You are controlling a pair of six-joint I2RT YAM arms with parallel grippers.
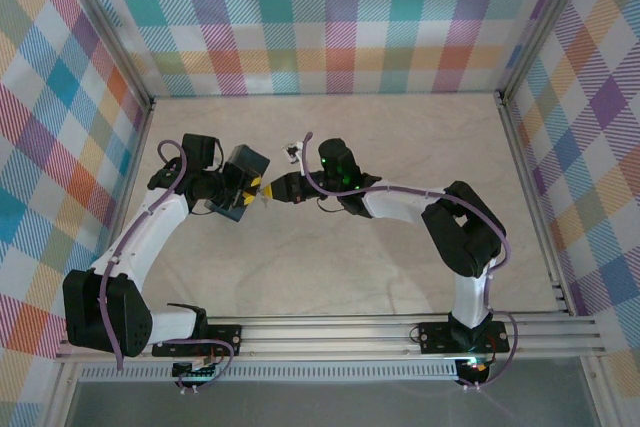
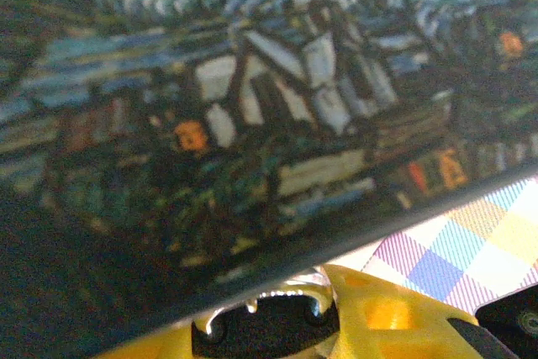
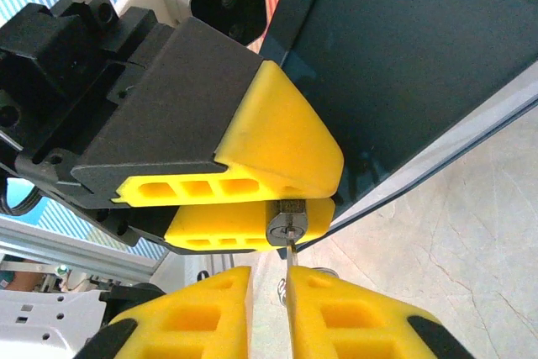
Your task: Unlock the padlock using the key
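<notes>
The left fingers (image 3: 315, 195) are closed on the padlock (image 3: 287, 229), clamping its body with the keyway face pointing right. The right fingers (image 1: 284, 187) are nearly closed, with the key (image 3: 288, 256) loose between them. The key tip meets the keyway; insertion depth cannot be told. Padlock and key are above the bench (image 3: 471, 233), left of centre, just beside the box (image 3: 403, 65).
</notes>
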